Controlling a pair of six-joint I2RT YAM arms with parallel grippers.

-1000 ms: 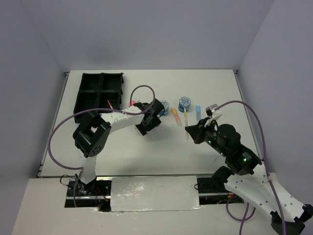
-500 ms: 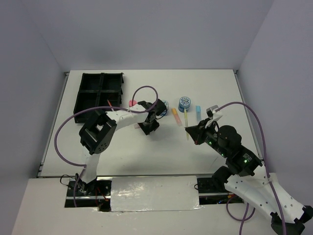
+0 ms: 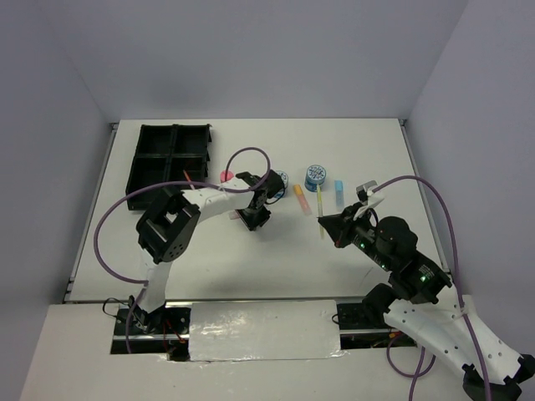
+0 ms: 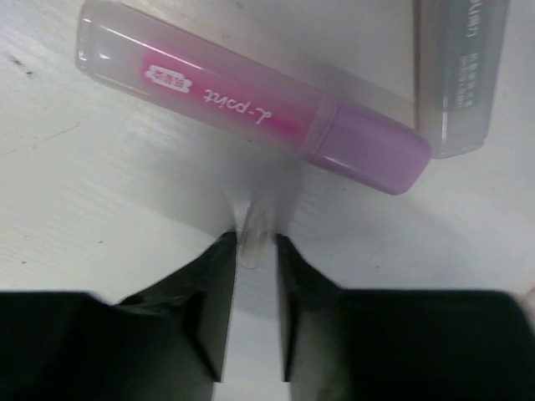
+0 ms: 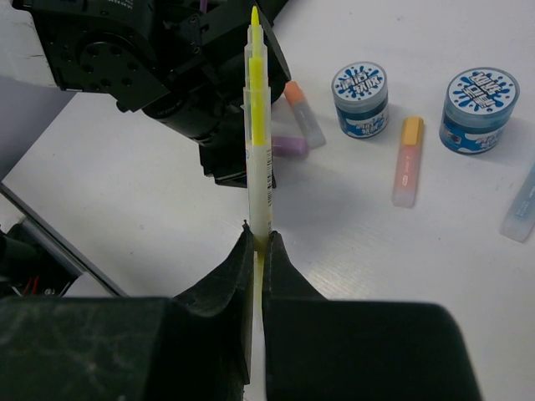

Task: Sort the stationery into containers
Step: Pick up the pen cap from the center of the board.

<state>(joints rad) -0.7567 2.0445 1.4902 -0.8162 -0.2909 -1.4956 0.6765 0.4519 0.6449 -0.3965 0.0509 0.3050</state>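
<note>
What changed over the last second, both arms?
The left arm shifted slightly right and the left gripper narrowed its jaws, gripping nothing; the pink marker lies just beyond them. The right gripper stays shut on the yellow-green pen; tins, tray unmoved.

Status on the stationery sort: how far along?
Done: a thin red stick shows in the black tray. In hand: right gripper holds the yellow-green pen; left gripper sits at the pink marker, not gripping it. Left: both tins, orange marker, light-blue marker.
</note>
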